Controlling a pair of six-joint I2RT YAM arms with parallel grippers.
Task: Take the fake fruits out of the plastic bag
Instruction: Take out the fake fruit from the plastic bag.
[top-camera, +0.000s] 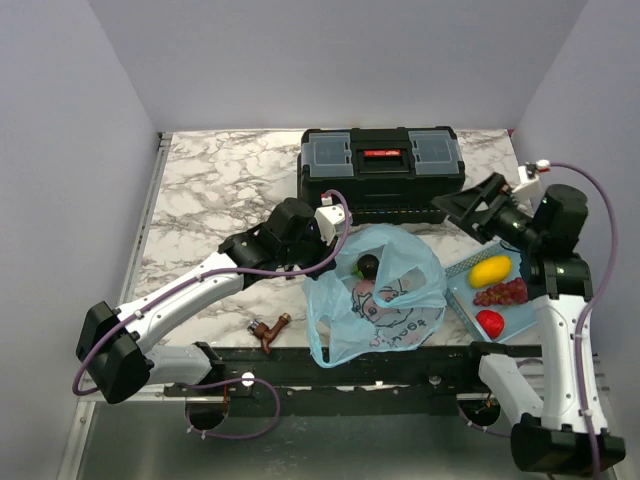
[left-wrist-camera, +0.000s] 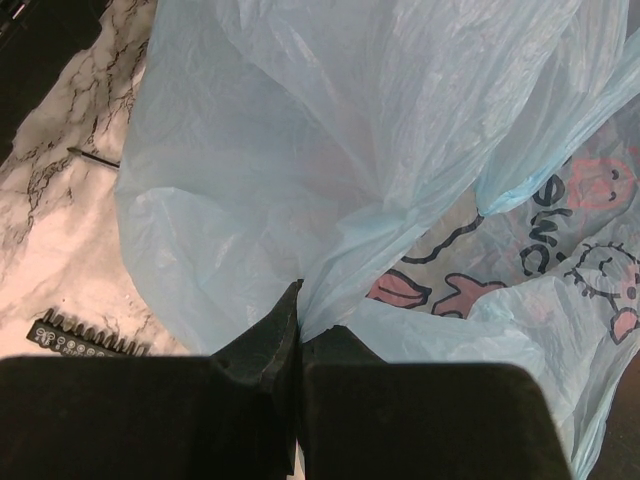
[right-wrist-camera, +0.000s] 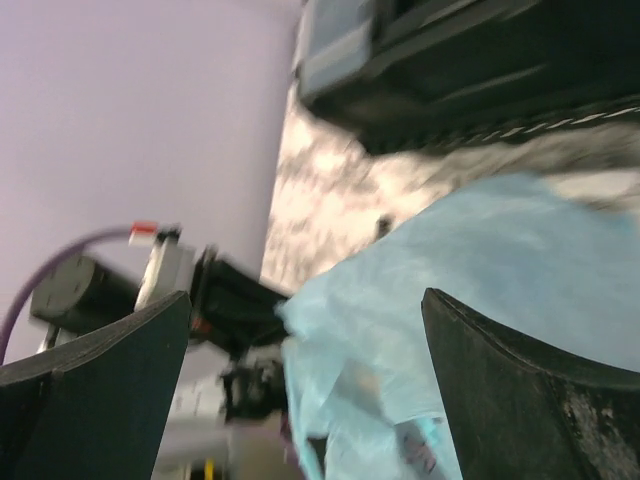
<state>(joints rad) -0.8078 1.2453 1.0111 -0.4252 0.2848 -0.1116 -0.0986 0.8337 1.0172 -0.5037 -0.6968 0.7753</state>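
Observation:
The plastic bag (top-camera: 380, 295) lies crumpled at the table's near middle, mouth facing up. A dark round fruit (top-camera: 368, 266) shows inside its mouth. My left gripper (top-camera: 335, 262) is at the bag's left rim; in the left wrist view it (left-wrist-camera: 298, 320) is shut on a fold of the bag's film (left-wrist-camera: 330, 150). My right gripper (top-camera: 452, 220) is open and empty, raised to the right of the bag, its fingers (right-wrist-camera: 530, 380) wide apart over the bag (right-wrist-camera: 480, 270). The yellow fruit (top-camera: 490, 270) and the grapes (top-camera: 500, 293) lie in the blue tray (top-camera: 458, 285).
A glossy red fruit (top-camera: 489, 322) lies at the tray's near end. A black toolbox (top-camera: 380, 172) stands behind the bag. A small brown object (top-camera: 268, 330) lies near the front edge. A strip of bits (left-wrist-camera: 85, 338) lies left of the bag.

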